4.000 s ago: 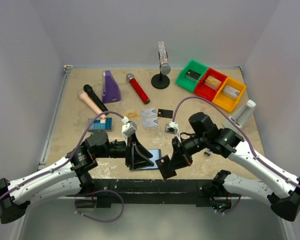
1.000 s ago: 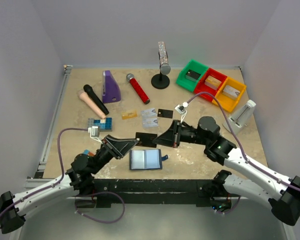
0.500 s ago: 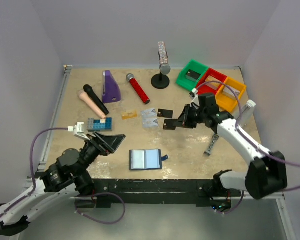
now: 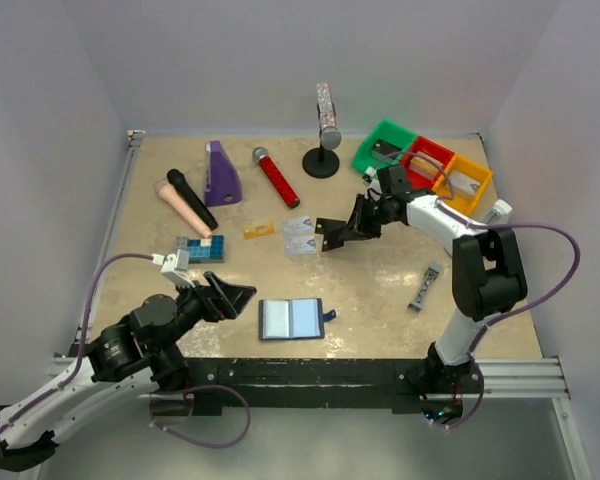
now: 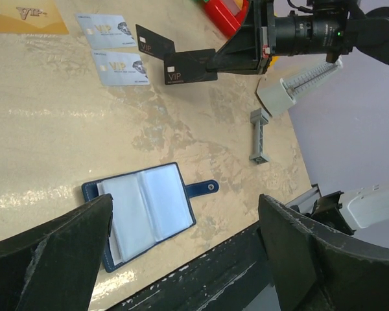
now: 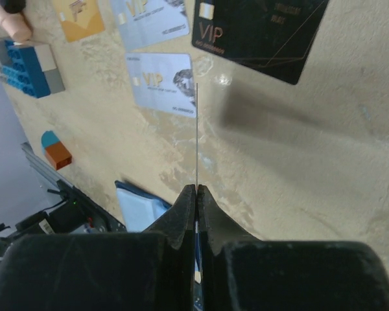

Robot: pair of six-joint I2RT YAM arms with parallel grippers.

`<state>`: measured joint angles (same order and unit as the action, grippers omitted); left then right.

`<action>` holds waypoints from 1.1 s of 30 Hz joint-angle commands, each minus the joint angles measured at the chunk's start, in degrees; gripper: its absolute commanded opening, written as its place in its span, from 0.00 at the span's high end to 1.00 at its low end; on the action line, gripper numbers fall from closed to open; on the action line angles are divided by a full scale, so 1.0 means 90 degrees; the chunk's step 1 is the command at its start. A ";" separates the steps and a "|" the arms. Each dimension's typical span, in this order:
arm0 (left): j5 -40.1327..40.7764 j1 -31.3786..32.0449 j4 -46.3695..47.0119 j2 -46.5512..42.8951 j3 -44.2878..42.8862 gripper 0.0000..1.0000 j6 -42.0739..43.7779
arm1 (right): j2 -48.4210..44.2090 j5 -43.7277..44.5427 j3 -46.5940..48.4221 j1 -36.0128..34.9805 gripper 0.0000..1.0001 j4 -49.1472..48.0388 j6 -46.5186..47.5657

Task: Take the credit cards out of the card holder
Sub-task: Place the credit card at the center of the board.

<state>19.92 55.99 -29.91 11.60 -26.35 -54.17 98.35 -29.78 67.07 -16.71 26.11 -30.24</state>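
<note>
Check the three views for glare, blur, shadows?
Top external: even light, sharp, faint glare on the table. Left wrist: glossy streaks beside the card holder; own fingers dark, soft. Right wrist: right claw blurred up close; its black card edge-on, shadow patch beyond.

Shows the card holder (image 4: 292, 319) lying open and flat near the front edge of the tabletop (image 4: 380, 300), pale pockets up, snap tab pointing right. Places the left gripper (image 4: 237, 294) just left of it, fingers spread apart and clear of the holder. Has the right gripper (image 4: 341, 233) stretched over the middle of the tabletop, fingers pinched on a black card (image 4: 326, 238). Sets that card just right of two silvery cards (image 4: 298, 227) and an orange-gold card (image 4: 259, 229), all lying flat in a row. Puts a blue brick block (image 4: 200, 248) farther left, near the left gripper, and three coloured bins (image 4: 424, 165) at the back right corner.
</note>
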 commanded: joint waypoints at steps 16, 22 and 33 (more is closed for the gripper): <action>-0.0407 0.0000 0.0726 0.0831 0.0203 0.02 0.0384 | 0.1143 -0.0139 0.0732 0.0089 1.00 0.0360 0.0225; -0.0417 0.0000 0.0745 0.0879 0.0242 0.02 0.0375 | 0.1163 0.0047 0.0819 0.0138 0.99 0.0683 0.0372; -0.0534 0.0000 0.0882 0.1133 0.0232 0.00 0.0355 | 0.1153 0.0096 0.0819 0.0177 0.82 0.0722 0.0323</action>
<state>16.01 56.01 -24.40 21.28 -24.49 -52.23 108.64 -30.20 72.44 -15.55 31.44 -28.16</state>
